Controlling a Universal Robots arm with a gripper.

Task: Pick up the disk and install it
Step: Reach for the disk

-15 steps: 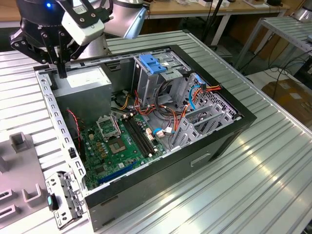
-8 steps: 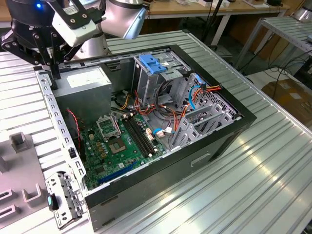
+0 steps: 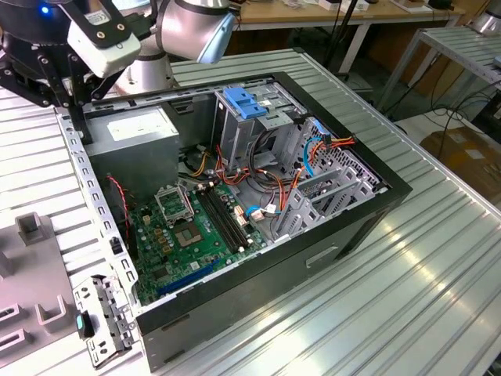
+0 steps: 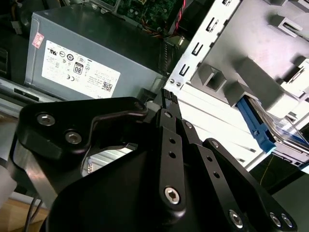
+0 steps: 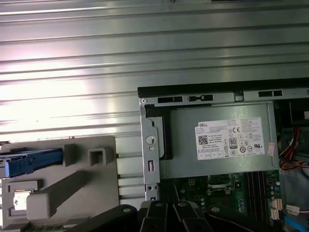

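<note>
We see the disk (image 5: 30,162) parked in the grey fixture (image 5: 91,188) on the worktop (image 5: 145,58), beside the open case (image 3: 329,227) on the exterior view's left. The hand (image 4: 167,97) hangs by the power supply (image 5: 217,140), apart from the disk; it is shut on nothing. We judge the disk stiff, dense and shock-sensitive, so probably grip across the blue rails (image 4: 255,123).

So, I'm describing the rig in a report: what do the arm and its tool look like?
The arm has rounded silver-grey joints with a light-blue cap. The tool is matte black, built of flat linked bars held by silver screws. A white box with black fittings is mounted near the wrist.
</note>
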